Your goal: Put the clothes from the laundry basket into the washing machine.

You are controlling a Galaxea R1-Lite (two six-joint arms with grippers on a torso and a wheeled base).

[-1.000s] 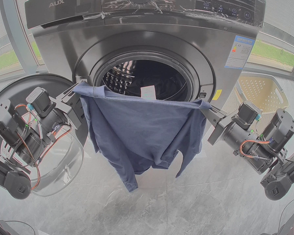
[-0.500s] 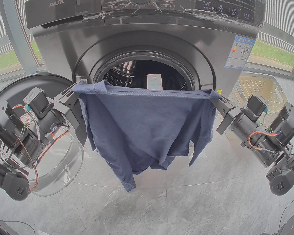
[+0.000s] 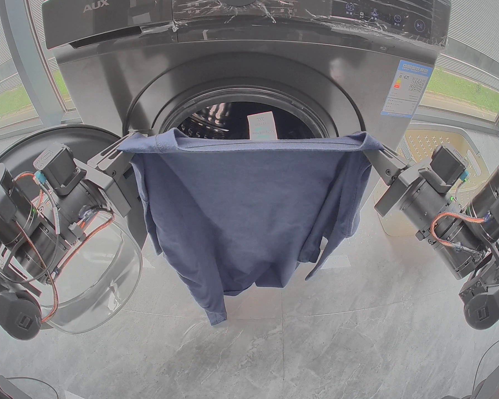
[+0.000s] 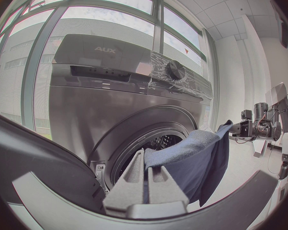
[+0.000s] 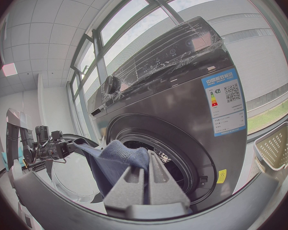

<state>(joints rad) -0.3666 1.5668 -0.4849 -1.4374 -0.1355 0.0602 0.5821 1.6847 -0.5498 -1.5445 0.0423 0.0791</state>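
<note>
Navy shirt [image 3: 244, 211] held spread across the washing machine [image 3: 249, 56] mouth.
I have its top hem pulled taut in front of the open drum, the left gripper [image 3: 130, 142] clamped on one corner and the right gripper [image 3: 374, 152] on the other (arms roughly level, reaching in from either side). Since a second ago the right arm has swung outward and up, raising and straightening the hem. The laundry basket [image 3: 454, 151] stands behind that arm.

My jaws clamp the blue shirt [image 3: 244, 206] at both top corners, spread before the open washing machine [image 3: 233, 65].
</note>
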